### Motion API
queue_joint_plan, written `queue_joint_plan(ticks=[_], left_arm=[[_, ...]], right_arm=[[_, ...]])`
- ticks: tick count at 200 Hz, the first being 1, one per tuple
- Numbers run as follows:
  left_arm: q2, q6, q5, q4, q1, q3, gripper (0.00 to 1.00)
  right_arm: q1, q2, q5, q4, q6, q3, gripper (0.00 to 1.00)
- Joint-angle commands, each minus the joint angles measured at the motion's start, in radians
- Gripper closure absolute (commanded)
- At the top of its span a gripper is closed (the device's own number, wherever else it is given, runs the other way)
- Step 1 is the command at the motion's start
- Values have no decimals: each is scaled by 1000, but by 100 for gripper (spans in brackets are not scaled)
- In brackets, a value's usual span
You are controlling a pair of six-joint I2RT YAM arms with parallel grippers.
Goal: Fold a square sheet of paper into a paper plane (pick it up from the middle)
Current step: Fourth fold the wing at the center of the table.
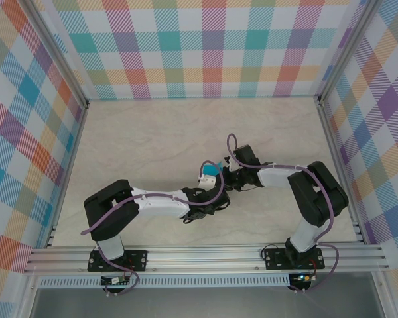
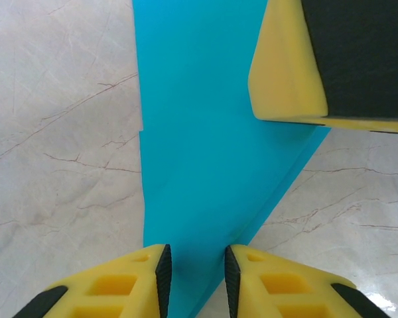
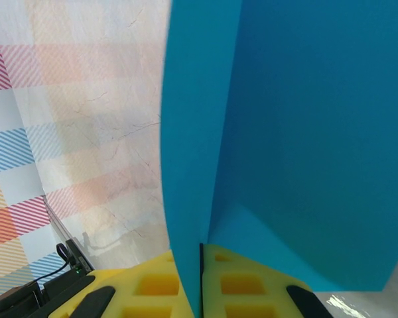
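Note:
The bright cyan sheet of paper (image 1: 213, 168) is held above the table's middle, folded in layers. Whether it has a paper plane's shape I cannot tell. In the right wrist view the paper (image 3: 305, 132) stands on edge, with one flap running down between my right gripper's (image 3: 200, 281) yellow fingers, which are shut on it. In the left wrist view the paper (image 2: 205, 152) tapers down toward my left gripper (image 2: 194, 278). Its jaws stand a little apart, and the paper shows behind the gap. The right gripper's finger (image 2: 285, 73) sits on the paper's upper right.
The marble-patterned tabletop (image 1: 152, 139) is bare around the arms. Plaid walls (image 1: 205, 46) close the back and both sides. An aluminium rail (image 1: 205, 255) runs along the near edge by the arm bases.

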Motion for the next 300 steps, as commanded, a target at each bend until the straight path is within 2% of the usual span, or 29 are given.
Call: queue_joint_plan(ticks=[1, 43, 137, 189, 210, 229, 237, 300], left_arm=[[13, -21, -32, -6, -13, -18, 68], [20, -22, -30, -2, -18, -21, 69], [28, -32, -46, -1, -18, -27, 85], [7, -48, -56, -2, -18, -37, 87], [-3, -49, -52, 6, -17, -43, 93], [-18, -46, -17, 22, -4, -63, 97], [-33, -41, 8, 86, 8, -83, 98], [-144, 25, 320, 351, 123, -247, 100]], right_arm=[[6, -2, -44, 4, 20, 28, 94], [6, 13, -55, 17, 44, 37, 95], [6, 12, -58, 6, 46, 38, 94], [7, 16, -53, 2, 46, 35, 93], [6, 13, -53, 2, 47, 35, 92], [5, -2, -43, -9, 43, 35, 86], [5, -15, -30, -24, 37, 37, 83], [-33, -212, 49, -93, 4, -29, 56]])
